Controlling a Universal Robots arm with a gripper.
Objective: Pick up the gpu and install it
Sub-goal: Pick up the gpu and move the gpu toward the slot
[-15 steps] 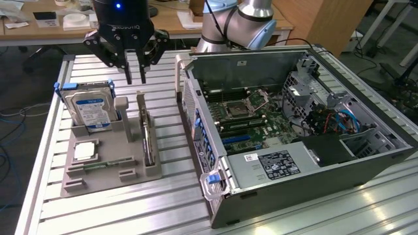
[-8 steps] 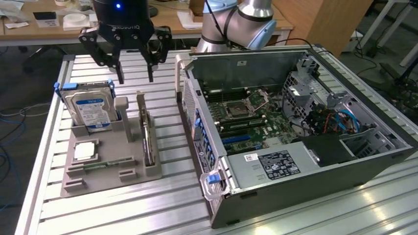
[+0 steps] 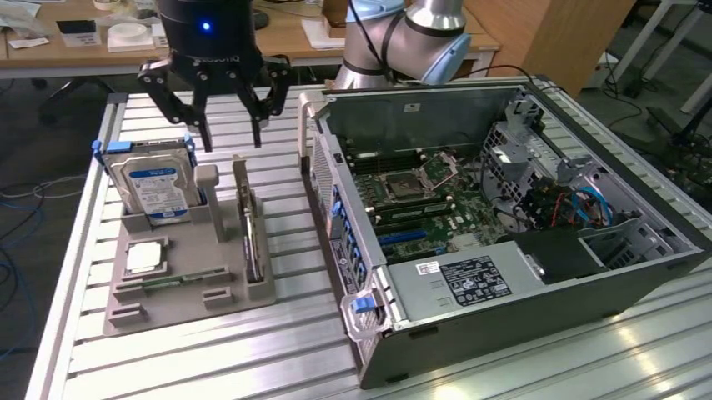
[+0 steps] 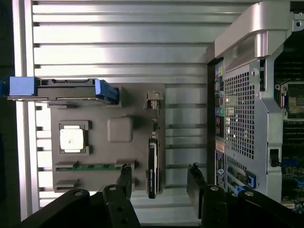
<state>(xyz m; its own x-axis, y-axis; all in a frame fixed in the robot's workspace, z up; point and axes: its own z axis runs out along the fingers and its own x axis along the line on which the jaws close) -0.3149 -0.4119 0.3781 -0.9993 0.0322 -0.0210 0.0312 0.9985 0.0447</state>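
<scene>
A: What is nearest to us?

B: The table (image 3: 223, 350), ribbed aluminium with long slots, quite shiny. On the exterior view's right lies the open computer case (image 3: 623, 275), a dark metal box. The silver power supply (image 3: 473, 279) is at its near end and the green motherboard (image 3: 423, 200) is behind that.

A: And on the other side?

B: A grey, matte plastic holder (image 3: 183, 312) with moulded pockets. In its near part a square silver processor chip (image 3: 145, 258) lies flat and a thin green memory stick (image 3: 167, 283) stands on its long edge.

A: Where is the gpu?

B: The gpu (image 3: 253, 242) stands on its long edge in a slot of the holder, on the side toward the case. It is thin, flat and dark. A bare strip of table separates it from the perforated case wall.

A: And behind it?

B: The hard drive (image 3: 156, 187) stands upright at the holder's far end, silver with a blue-white label and blue rails.

A: The gripper?

B: The gripper (image 3: 228, 133) is black, with jointed fingers (image 4: 125, 183). It hovers above the gpu, with a finger to either side of it. Its jaws are spread wide. They hold nothing and touch nothing. There is free air all around them.
</scene>
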